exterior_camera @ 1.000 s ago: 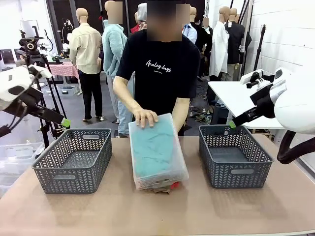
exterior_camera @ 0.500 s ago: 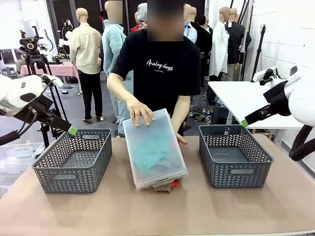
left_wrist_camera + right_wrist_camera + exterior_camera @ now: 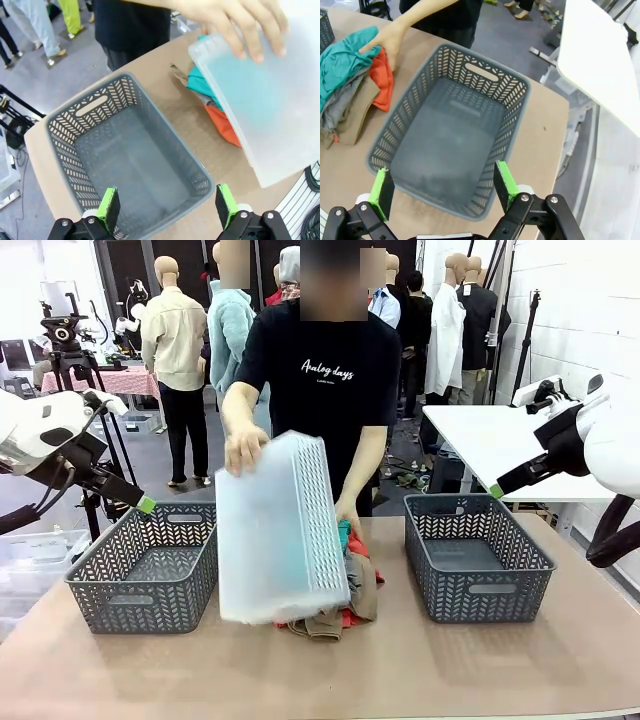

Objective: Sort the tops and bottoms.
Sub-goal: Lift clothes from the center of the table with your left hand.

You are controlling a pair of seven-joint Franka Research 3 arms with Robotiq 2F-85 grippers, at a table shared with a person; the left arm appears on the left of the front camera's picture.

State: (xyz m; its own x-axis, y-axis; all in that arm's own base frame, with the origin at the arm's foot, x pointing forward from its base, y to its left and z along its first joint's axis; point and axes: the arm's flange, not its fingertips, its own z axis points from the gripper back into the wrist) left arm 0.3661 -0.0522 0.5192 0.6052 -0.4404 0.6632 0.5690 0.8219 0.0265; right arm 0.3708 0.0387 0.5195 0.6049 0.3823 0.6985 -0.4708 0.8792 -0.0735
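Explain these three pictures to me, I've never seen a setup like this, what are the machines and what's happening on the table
The machines are two white robot arms, a left arm and a right arm, at a table facing a person. The wide picture looks across the table from between the arms. The other two come from a camera on each arm's wrist, looking down past its claw. The left claw hangs open above the left basket, and the right claw hangs open above the right basket. Neither claw holds anything. Between the baskets, the person's hand holds a clear plastic tub tilted up over a pile of clothes lying on the table: teal, orange, grey and tan pieces.
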